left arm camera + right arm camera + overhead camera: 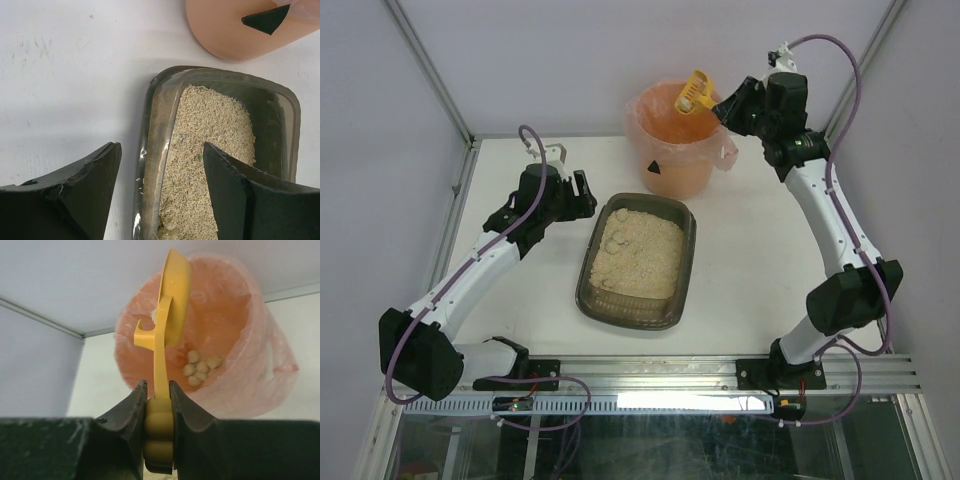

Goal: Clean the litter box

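**Litter box.** The litter box point(687, 245) point(155, 130) lies on the surface point(750, 260) point(65, 75) between the two arms, just in front of the bin point(672, 150) point(225, 30) point(235, 340). Beige litter point(638, 255) point(210, 135) fills its floor, with shallow pits showing in the top view. In the left wrist view the near end of the box is cut off by the frame edge and the fingers.

**Left claw.** The left claw point(586, 194) point(161, 147) has its jaws apart and grips nothing. In its wrist view it straddles the box's left rim, one finger over the surface and the other over the litter. Its height cannot be told, but it is not touching the rim.

**Right claw.** The right claw point(720, 105) point(157, 390) is clamped on the handle of the scoop point(692, 95) point(172, 305), held over the bin's mouth. In the top view its fingers merge with the dark wrist body.

**Scoop.** The right wrist view shows the head edge-on, so its slots are not visible, but a pale clump of its load shows beside it.

**Bin.** A pink liner covers the rim. Several tan clumps point(200, 367) lie inside. The left wrist view shows only part of the wall, with a black triangular mark point(265, 20) point(653, 166). The inside floor is in sight in the right wrist view.
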Tool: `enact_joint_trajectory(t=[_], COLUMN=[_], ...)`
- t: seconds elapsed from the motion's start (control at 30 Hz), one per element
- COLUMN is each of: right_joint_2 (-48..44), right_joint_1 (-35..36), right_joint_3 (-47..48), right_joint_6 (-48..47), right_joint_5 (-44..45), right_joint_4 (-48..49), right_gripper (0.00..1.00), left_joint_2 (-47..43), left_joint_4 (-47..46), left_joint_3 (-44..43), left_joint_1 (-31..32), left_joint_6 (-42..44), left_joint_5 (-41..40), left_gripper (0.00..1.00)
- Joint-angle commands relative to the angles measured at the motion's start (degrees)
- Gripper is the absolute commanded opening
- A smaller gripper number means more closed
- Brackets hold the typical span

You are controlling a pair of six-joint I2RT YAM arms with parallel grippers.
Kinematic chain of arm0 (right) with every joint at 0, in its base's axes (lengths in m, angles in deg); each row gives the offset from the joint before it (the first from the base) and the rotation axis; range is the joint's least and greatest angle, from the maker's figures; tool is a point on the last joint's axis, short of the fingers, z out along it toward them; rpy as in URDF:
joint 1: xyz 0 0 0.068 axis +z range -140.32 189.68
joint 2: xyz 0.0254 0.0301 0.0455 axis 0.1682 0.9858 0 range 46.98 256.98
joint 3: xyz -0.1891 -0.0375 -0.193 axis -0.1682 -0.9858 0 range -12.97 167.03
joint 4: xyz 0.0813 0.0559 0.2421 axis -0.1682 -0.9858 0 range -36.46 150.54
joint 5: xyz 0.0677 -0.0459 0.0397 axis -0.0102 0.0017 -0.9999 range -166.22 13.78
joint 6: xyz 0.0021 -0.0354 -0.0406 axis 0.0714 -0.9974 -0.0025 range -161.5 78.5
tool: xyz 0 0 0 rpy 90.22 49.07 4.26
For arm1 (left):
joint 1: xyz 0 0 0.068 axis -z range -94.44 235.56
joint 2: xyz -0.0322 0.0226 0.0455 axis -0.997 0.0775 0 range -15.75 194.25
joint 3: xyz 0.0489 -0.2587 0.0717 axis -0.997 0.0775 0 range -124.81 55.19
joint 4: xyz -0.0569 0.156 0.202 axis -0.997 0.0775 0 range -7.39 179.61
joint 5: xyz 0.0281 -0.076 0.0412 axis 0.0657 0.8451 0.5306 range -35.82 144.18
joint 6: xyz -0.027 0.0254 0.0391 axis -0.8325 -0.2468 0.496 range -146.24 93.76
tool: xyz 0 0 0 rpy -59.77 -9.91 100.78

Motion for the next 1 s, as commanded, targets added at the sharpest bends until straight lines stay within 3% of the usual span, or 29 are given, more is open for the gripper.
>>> enact_joint_trajectory(t=[0.0, 0.2, 0.43, 0.6, 0.7, 0.97], right_joint_2=[2.4, 4.2, -0.9, -10.8, -16.8, -21.8], right_joint_1=[5.6, 14.7, 17.5, 18.1, 18.2, 18.5], right_joint_3=[10.3, 13.0, 9.6, 4.4, 0.7, -8.6], right_joint_6=[-20.5, -36.0, -38.4, -32.4, -26.4, -8.7], right_joint_5=[11.6, 28.2, 30.2, 23.8, 14.8, -3.3], right_joint_4=[-9.9, -9.0, -3.9, -1.9, -2.7, -14.0], right_gripper=[0.00, 0.00, 0.00, 0.00, 0.00, 0.00], left_joint_2=[-0.2, 0.5, 1.5, 3.1, 4.2, 6.5], left_joint_4=[-0.9, -1.0, -1.0, -1.0, -1.0, -1.0], left_joint_3=[-1.1, -1.1, -1.2, -1.5, -1.6, -1.8], left_joint_1=[-0.9, -1.3, -1.5, -1.5, -1.5, -1.5], left_joint_6=[0.6, 0.6, 0.7, 0.8, 0.9, 0.7], left_joint_5=[1.4, 2.3, 2.8, 4.5, 5.1, 6.9], left_gripper=[0.68, 0.67, 0.65, 0.62, 0.60, 0.55])
